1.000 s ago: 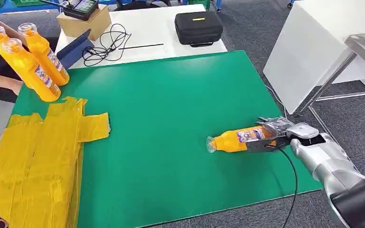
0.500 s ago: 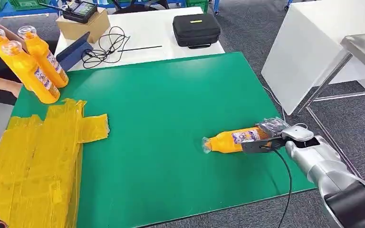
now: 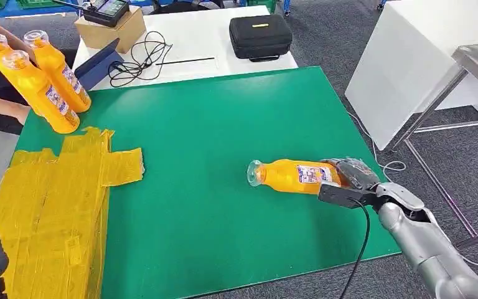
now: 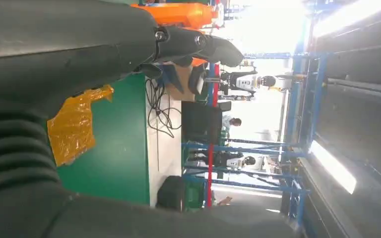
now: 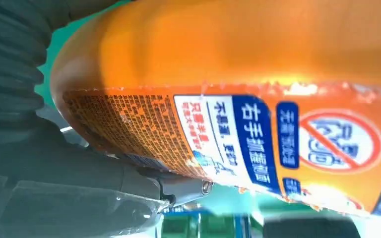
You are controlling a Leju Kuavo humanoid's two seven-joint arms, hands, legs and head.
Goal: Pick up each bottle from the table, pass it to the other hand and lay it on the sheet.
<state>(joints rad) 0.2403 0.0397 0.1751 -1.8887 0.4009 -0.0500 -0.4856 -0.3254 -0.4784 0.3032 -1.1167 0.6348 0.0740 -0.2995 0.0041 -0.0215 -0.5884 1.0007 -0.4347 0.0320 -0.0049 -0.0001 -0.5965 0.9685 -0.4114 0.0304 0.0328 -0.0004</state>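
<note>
R hand (image 3: 348,182) grips bottle (image 3: 289,176) horiz. over green mat (image 3: 224,124)

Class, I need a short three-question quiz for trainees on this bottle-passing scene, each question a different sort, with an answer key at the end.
1. True or false: the right hand grips the orange plastic bottle with a printed label by its base end.
2. Multiple choice: how many upright orange bottles stand at the far left corner of the green table mat? A) one B) three C) five
3. Fill in: the crinkled yellow sheet lies on the mat's ____ side, seen from the head view.

Key: 1 true; 2 B; 3 left.
</note>
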